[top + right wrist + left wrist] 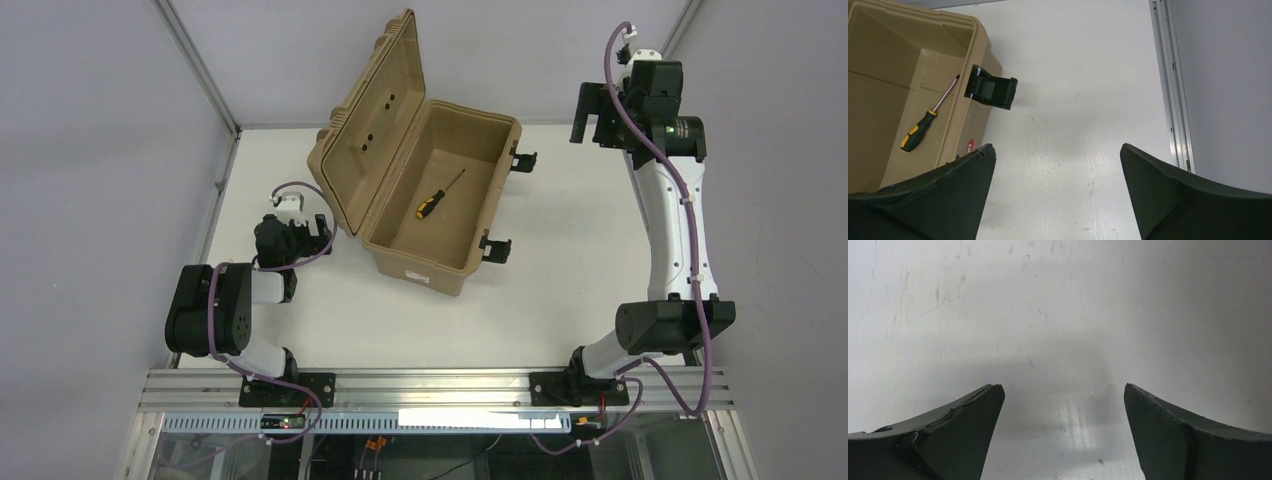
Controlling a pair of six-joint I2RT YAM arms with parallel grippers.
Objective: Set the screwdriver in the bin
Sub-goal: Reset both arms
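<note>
The screwdriver with a yellow and black handle lies on the floor of the tan bin, whose ribbed lid stands open to the left. It also shows in the right wrist view, inside the bin. My right gripper is open and empty, raised above the table to the right of the bin; its jaws stand wide apart. My left gripper is open and empty, low over the bare table left of the bin.
Black latches stick out of the bin's right side; one shows in the right wrist view. A metal frame rail runs along the table's right edge. Grey walls close in the back and sides.
</note>
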